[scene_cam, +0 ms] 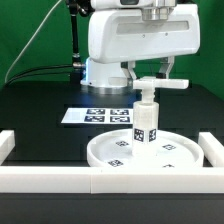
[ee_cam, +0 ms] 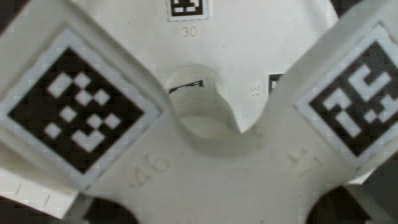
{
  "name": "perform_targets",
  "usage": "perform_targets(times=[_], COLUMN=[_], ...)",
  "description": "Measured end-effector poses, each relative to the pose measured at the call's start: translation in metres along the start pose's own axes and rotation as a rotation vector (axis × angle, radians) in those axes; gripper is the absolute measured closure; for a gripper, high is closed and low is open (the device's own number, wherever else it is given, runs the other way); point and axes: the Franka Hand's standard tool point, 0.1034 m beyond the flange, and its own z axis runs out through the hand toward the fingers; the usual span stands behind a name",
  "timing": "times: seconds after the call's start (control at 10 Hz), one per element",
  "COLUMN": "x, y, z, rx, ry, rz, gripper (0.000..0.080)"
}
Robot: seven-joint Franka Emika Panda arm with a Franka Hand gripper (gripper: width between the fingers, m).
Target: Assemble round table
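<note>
The large rimmed disc (scene_cam: 140,152) lies flat on the black table in front of the robot base. The short thick post (scene_cam: 146,122), with small tags on its side, stands upright near the disc's middle. My gripper (scene_cam: 150,82) is directly above the post, shut on the cross-shaped piece (scene_cam: 160,84), which it holds level at the post's top. In the wrist view the cross-shaped piece (ee_cam: 205,110) fills the picture, with tagged arms spreading from its raised hub. My gripper (ee_cam: 214,205) is at the picture's edge, its fingers mostly hidden by the piece.
The marker board (scene_cam: 98,116) lies behind the disc toward the exterior view's left. Long white border rails run along the front (scene_cam: 100,181), the left (scene_cam: 6,145) and the right (scene_cam: 212,150). The robot base (scene_cam: 105,72) stands behind.
</note>
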Motion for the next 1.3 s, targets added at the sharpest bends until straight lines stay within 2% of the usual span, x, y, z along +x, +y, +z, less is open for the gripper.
perform_targets(times=[0.5, 0.7, 0.9, 1.3], x=[-0.002, 0.001, 0.003, -0.003], y=[0.003, 0.002, 0.002, 0.002], z=[0.001, 0.004, 0.008, 0.019], rx=[0.000, 0.013, 0.015, 0.021], ry=[-0.003, -0.026, -0.030, -0.045], rz=[-0.019, -0.024, -0.025, -0.020], gripper=[0.0351, 0.0351, 0.0351, 0.0351])
